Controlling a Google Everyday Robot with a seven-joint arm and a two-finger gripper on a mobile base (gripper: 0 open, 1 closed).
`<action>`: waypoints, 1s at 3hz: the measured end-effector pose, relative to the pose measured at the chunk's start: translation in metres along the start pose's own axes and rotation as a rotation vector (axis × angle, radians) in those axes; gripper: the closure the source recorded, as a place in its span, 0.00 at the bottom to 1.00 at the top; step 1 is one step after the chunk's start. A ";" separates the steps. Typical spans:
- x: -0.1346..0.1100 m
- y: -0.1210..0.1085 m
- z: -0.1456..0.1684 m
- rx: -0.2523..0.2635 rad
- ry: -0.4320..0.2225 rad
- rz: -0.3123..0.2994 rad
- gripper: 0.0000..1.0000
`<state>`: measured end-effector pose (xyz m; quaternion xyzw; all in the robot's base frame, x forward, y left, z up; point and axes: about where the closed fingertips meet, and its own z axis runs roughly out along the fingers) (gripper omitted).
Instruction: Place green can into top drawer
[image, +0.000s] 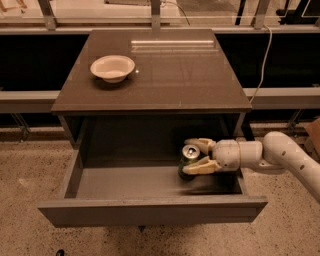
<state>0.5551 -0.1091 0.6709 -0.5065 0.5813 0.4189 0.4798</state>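
Note:
The top drawer (125, 187) is pulled open below the cabinet top, showing its grey inner floor. The green can (188, 161), dark with a silver top and pull tab, stands upright on the drawer floor at the right side. My gripper (196, 155) reaches in from the right over the drawer's side wall, with one cream finger behind the can and one in front of it. The fingers are open around the can. The white arm (285, 155) extends off to the right.
A white bowl (112, 67) sits on the cabinet top (170, 75) at the back left. A cable (262, 60) hangs down at the right of the cabinet. Speckled floor lies around the drawer front (150, 212).

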 end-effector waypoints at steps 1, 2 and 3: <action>-0.005 0.001 -0.001 0.001 -0.007 -0.009 0.00; -0.048 0.006 -0.021 0.031 -0.063 -0.098 0.00; -0.082 0.009 -0.037 0.058 -0.046 -0.168 0.00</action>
